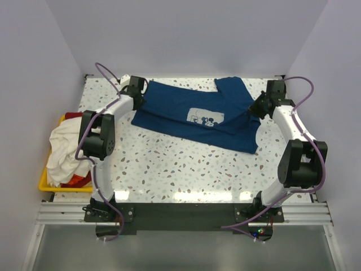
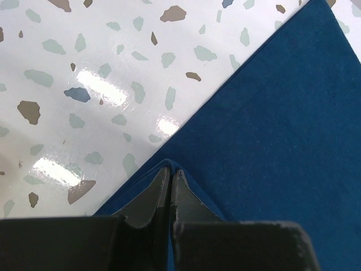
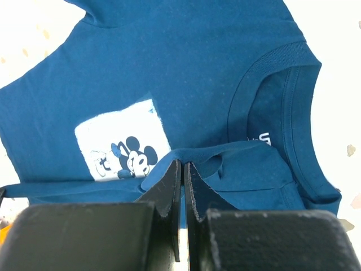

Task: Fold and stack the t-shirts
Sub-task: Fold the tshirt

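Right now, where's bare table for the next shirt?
Free: near half of the table, in front of the navy t-shirt. Crowded: far half under that shirt; yellow bin at left holds heaped shirts.

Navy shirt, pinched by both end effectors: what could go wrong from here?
The left end effector grips only the very edge of the navy shirt, so it may slip out when pulled. The right end effector pinches a bunched flap beside the collar, so the fold may end crooked.
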